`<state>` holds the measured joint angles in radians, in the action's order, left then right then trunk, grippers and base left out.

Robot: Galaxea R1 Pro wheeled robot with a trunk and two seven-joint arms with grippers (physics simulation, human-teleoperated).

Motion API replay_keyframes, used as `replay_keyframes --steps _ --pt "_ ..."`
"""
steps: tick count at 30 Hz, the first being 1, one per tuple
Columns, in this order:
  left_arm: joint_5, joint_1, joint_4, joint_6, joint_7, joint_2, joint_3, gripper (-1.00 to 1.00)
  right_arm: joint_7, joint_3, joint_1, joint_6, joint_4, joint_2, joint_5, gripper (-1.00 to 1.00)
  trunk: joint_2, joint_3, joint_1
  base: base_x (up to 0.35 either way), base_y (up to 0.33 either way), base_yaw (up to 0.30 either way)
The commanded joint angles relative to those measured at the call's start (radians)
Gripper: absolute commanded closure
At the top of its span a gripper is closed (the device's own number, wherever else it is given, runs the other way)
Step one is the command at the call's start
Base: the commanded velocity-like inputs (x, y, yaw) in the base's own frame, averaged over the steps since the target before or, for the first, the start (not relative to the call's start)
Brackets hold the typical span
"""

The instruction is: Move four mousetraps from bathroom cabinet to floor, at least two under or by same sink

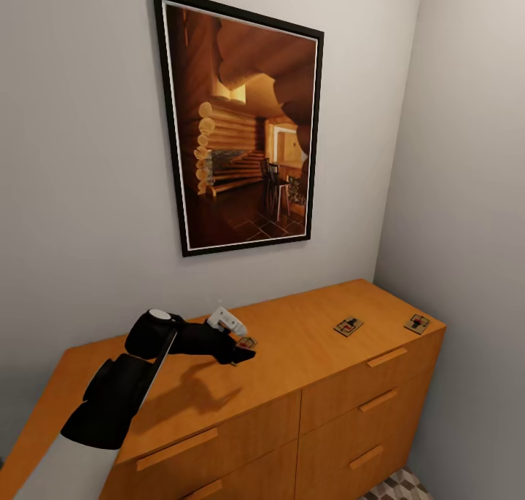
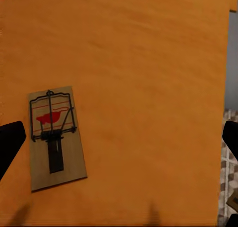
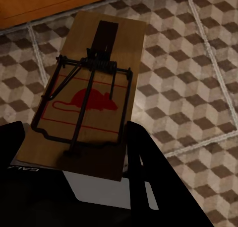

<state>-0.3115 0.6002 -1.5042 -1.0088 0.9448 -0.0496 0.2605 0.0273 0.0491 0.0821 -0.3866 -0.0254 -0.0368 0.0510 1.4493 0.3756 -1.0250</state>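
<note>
Reaching over the top of the cabinet (image 1: 292, 383), the left gripper (image 1: 244, 351) hovers just above a mousetrap (image 1: 246, 342) lying flat on the orange-brown wood. In the left wrist view that mousetrap (image 2: 56, 137) lies between the two dark fingertips (image 2: 10, 142), which stand wide apart at either edge of the picture, so this gripper is released and touching nothing. Two more mousetraps rest farther along the same top toward the right-hand wall: one (image 1: 348, 326) near the middle and another (image 1: 417, 323) close to the far corner, well apart from each other.

The right gripper (image 3: 74, 187) is clenched on a fourth mousetrap (image 3: 91, 108), a pale wooden plate with a wire bar, a spring and a red mouse printed on it (its near end sits between the black fingers). Beneath it lies the bathroom floor (image 3: 198, 68) with its cube-pattern tiles, and a strip of orange wood shows along one edge of that view.

A framed picture (image 1: 244, 132) of a log interior hangs on the grey wall above the cabinet, whose drawer fronts carry slim bar handles (image 1: 386, 357).
</note>
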Motion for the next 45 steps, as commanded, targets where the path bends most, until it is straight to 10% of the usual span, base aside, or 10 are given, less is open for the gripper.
replay_keyframes --steps 1,45 --pt "-0.010 0.001 -0.001 -0.004 0.010 -0.003 0.001 -1.00 0.003 0.004 0.001 -0.003 0.001 0.000 0.003 1.00 0.001 0.001 0.000 0.000 0.000 0.000" --pt "-0.013 0.001 -0.004 -0.001 0.078 -0.016 -0.024 -1.00 0.003 0.004 0.001 -0.003 0.001 0.000 0.004 1.00 0.001 0.001 0.000 0.000 0.000 0.000"
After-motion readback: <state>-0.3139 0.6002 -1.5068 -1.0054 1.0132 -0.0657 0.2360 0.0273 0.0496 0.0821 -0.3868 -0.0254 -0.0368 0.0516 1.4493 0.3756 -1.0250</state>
